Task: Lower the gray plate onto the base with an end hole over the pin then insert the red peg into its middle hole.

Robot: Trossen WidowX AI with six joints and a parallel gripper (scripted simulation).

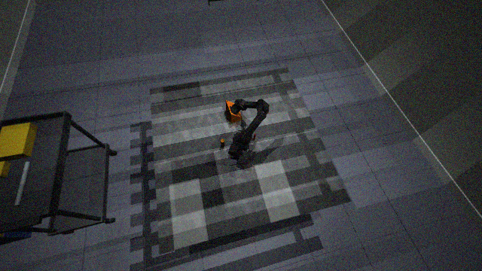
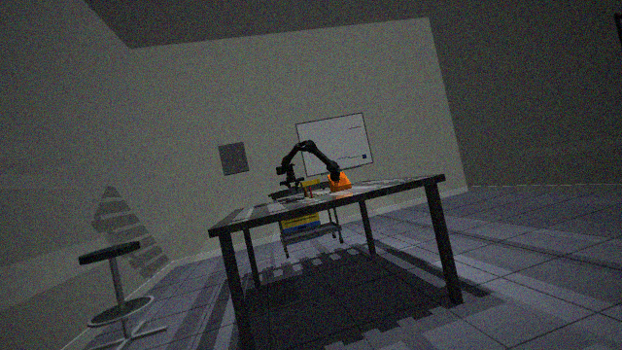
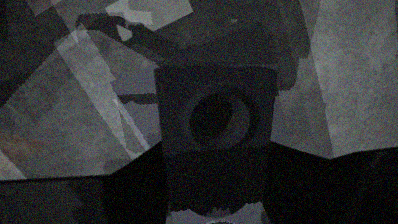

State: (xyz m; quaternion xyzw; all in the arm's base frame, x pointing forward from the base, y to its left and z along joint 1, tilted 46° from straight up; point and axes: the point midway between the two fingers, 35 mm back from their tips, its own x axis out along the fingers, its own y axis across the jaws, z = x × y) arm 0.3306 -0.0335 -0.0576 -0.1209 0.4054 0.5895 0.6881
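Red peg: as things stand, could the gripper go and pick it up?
Probably not yet. The gripper is shut on the gray plate, whose hole shows between the fingers in the wrist view, so there is no room for the red peg, which stands upright on the table nearby.
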